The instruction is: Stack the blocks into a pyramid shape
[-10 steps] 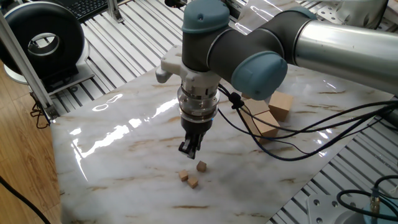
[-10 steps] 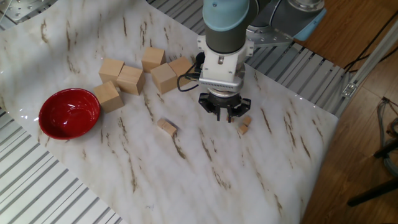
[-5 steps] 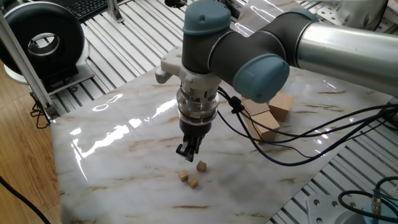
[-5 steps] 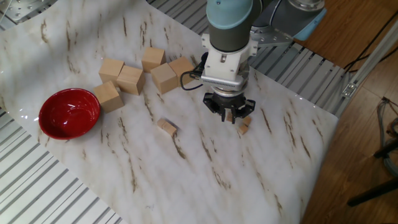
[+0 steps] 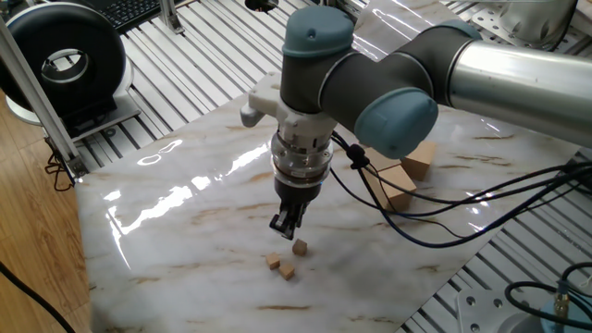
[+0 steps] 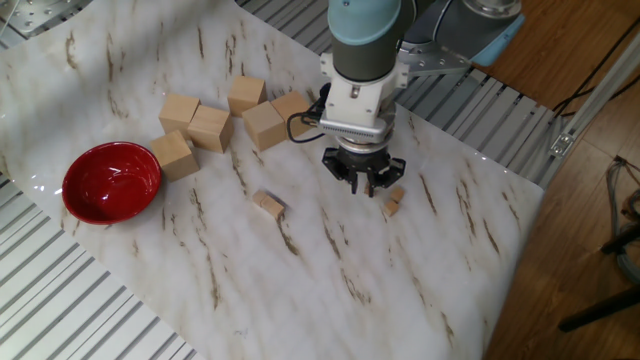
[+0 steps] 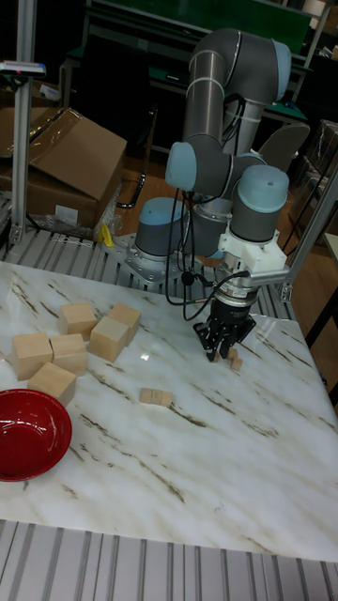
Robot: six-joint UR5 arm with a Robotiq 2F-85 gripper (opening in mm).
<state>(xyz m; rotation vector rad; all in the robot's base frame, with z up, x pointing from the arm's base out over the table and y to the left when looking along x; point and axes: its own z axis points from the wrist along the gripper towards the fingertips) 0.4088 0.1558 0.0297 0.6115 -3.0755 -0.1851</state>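
Step in hand looks like the approach to a pick: the black two-finger hand (image 5: pixel 288 222) on the grey-and-blue arm hangs just above the cluster of tiny light-tan wooden cubes (image 5: pixel 281 263), fingertips nearest the uppermost cube (image 5: pixel 300 247), not touching it as far as can be seen. Fingers look close together in one fixed view, but nothing visible between them; they are partly spread, not pressed together. Three cubes lie loose near the tabletop edge nearest the camera in that view, set slightly apart, none stacked, so no pyramid yet. A row of three small tan cubes (image 6: pixel 268 205) lies well apart, toward the middle of the tabletop, and looks more oblong than cubic from the other fixed view. Next move, as a judgement: drop straight down over one cube with fingers parted enough to straddle it, squared to its flat faces; cubes are tiny and the slab is glossy, so a nudge could slide them. Tabletop (image 6: pixel 330 290) is polished white marble-pattern with brown veins, reflective. Large pale wooden blocks (image 6: pixel 213 125) with sharp edges and matte grain sit grouped toward the far edge, beside a shiny red round bowl (image 6: pixel 111 181).
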